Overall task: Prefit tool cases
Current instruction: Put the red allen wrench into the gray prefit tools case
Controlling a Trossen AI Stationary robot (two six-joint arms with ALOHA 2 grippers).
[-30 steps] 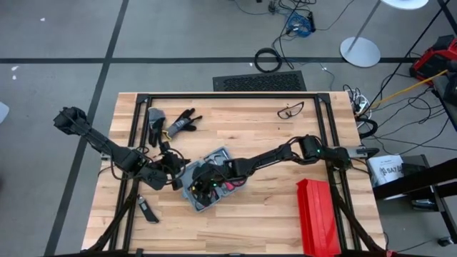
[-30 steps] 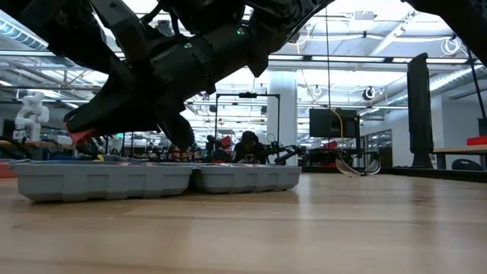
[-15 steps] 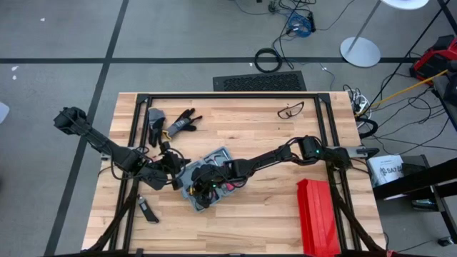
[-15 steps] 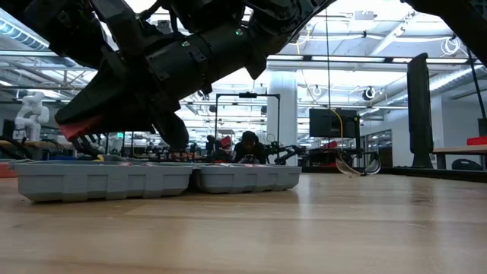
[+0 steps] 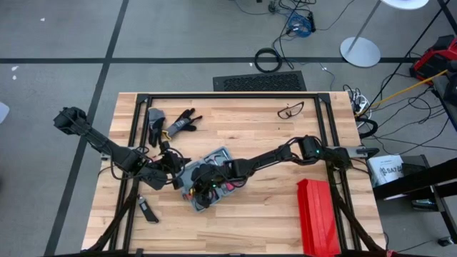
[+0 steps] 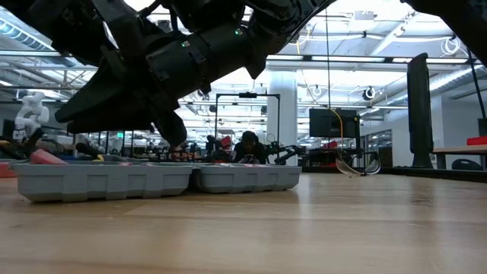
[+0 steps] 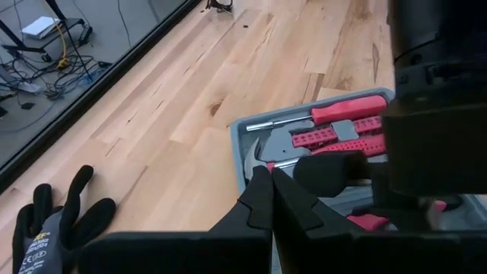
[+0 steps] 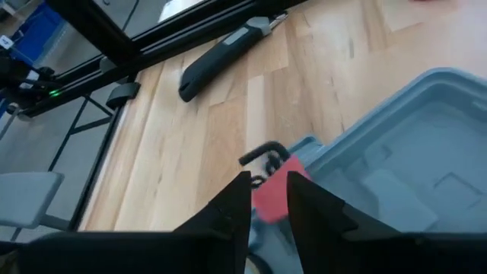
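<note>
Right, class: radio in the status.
Left gripper shut beside tool case. Right gripper open over case corner, red tool just below. Nothing blocking.

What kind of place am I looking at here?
Probably a robotics lab or workshop. Two robot arms work over a wooden table holding an open tool case, cables sprawl on the floor, and the hall behind shows more benches and monitors.

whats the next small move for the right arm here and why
Probably lift the right gripper straight up, clear of the tool case: its fingers stand parted, and the red tool seen between them lies at the case's corner, apparently let go.
</note>
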